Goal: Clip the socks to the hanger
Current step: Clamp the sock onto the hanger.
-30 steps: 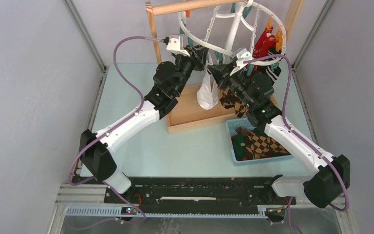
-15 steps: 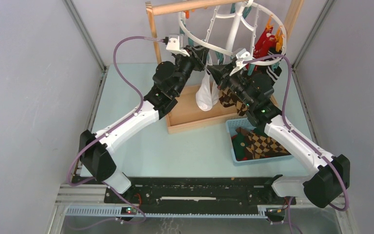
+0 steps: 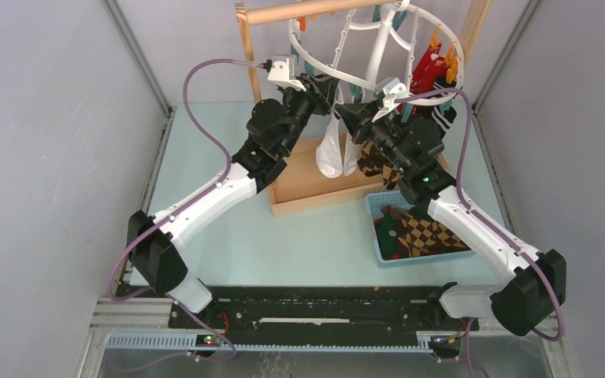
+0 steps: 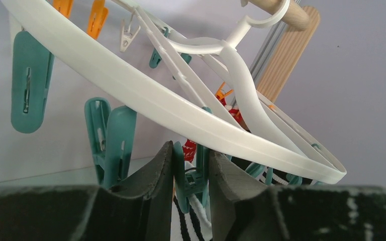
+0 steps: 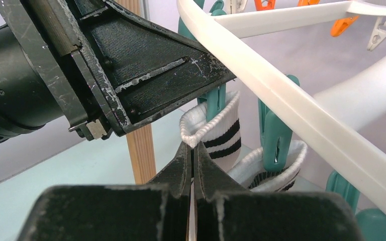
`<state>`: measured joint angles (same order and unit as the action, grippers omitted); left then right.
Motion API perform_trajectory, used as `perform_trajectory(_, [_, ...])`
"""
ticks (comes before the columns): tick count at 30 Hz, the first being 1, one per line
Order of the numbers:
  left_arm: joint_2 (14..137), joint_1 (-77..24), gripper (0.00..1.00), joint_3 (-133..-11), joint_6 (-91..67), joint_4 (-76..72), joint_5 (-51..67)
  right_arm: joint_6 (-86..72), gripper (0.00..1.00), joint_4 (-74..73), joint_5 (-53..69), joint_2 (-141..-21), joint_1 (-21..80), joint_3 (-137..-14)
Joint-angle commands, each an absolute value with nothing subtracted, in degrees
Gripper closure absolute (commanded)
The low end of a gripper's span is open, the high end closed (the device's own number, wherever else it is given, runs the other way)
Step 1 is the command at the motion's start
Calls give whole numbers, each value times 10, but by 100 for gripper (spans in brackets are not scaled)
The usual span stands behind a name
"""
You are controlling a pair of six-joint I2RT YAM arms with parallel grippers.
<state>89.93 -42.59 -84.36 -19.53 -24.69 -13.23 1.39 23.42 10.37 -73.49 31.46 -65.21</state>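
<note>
left hand: pinching one teal clip under the hanger rim.
right hand: fingers pressed together at the white sock cuff edge; I cannot tell if fabric is caught.
doing it well: I judge the cuff should sit deep in the clip's mouth; release the clip first, the sock second.
sock: at the near rim between my hands, cuff up, toe down, long axis near vertical.

the top view looks down from high behind the near edge over the whole worktop and hanger. the wrist cameras sit close behind the left pincer and right pincer, looking up under the hanger's near rim; only the left pincer is on a teal clip.
</note>
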Motion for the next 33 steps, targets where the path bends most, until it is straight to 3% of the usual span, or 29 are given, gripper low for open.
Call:
perform_trajectory(1, [875, -430, 70, -866, -209, -240, -127, 20, 100, 262, 97, -730, 310, -679])
perform_trajectory(3, [873, -430, 68, -866, -210, -239, -126, 20, 100, 260, 98, -730, 310, -679])
perform_trajectory(10, [866, -430, 43, -864, -218, -234, -127, 18, 100, 258, 99, -729, 310, -679])
perform_trajectory(20, [827, -430, 26, -835, -231, -220, -96, -7, 100, 237, 117, -718, 287, -678])
perform_trajectory(33, [738, -433, 17, -766, -240, -142, 54, -69, 100, 193, 212, -687, 225, -668])
